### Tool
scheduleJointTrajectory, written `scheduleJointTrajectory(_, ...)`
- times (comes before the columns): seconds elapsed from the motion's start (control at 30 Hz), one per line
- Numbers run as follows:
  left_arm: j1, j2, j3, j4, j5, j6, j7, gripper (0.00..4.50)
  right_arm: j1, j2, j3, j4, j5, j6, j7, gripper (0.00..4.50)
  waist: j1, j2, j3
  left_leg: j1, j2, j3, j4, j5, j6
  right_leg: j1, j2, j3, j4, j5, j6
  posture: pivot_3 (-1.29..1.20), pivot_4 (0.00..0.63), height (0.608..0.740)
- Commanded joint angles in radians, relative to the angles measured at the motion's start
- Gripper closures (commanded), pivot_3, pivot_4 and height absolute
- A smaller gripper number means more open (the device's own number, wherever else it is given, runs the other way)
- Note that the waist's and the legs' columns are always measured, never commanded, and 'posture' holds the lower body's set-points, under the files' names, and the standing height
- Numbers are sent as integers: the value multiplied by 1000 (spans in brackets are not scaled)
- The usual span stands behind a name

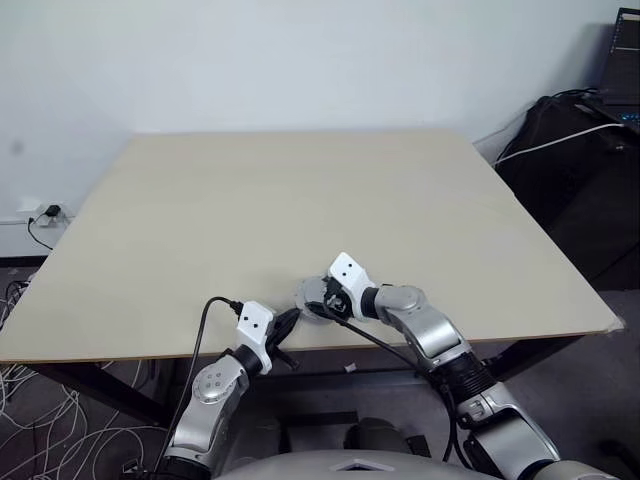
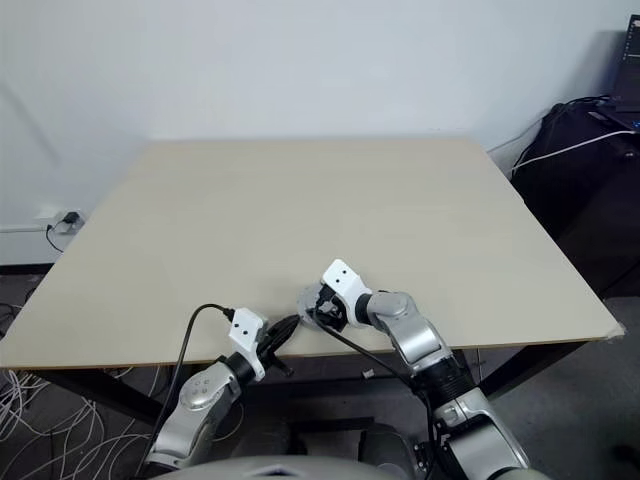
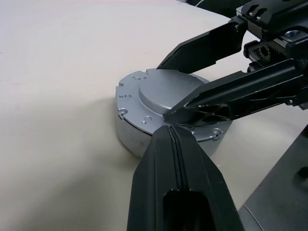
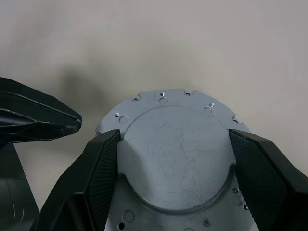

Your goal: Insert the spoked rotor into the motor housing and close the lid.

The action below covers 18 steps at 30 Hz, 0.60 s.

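The motor housing [image 3: 126, 137] is a squat silver cylinder standing near the table's front edge. The lid [image 3: 144, 96], a silvery-grey disc with a notched rim and a raised round centre, lies flat on top of it. My right gripper [image 4: 174, 134] reaches down over it, its two black fingers [image 4: 96, 168] pressed against opposite sides of the lid's raised centre. Beside the housing, my left gripper [image 3: 169, 130] is shut on nothing, its tip just off the housing's rim. In the head view both grippers [image 1: 318, 300] meet at the housing. The spoked rotor is hidden.
The wide beige table [image 1: 300, 200] stretches away behind the housing. Its front edge [image 1: 330, 345] runs close under the grippers. A black bag with a laptop [image 1: 590, 140] stands off the table's right rear corner. Cables and a wall socket [image 1: 45, 212] lie at the left.
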Motion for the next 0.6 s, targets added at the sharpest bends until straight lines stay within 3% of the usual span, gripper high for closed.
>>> scheduleJointTrajectory(0.03,-14,-5,2,-43,-12,-3,-3,4500,7,-28,13,29,-26,48,1,1255,2,0,0,0,0,0,0,0,0,0,0,0,0,0,0,0,0,740)
scheduleJointTrajectory(0.4,-20,-1,3,-38,-2,-17,-2,4500,6,-15,13,30,-26,85,-20,1255,6,0,0,0,0,-1,0,0,0,0,-1,1,0,0,0,0,0,740)
scheduleJointTrajectory(0.6,-111,15,34,-20,-8,-43,-11,4500,8,-10,19,31,-27,84,-23,1255,7,0,0,0,0,-1,0,0,0,0,-1,0,0,0,0,0,0,740)
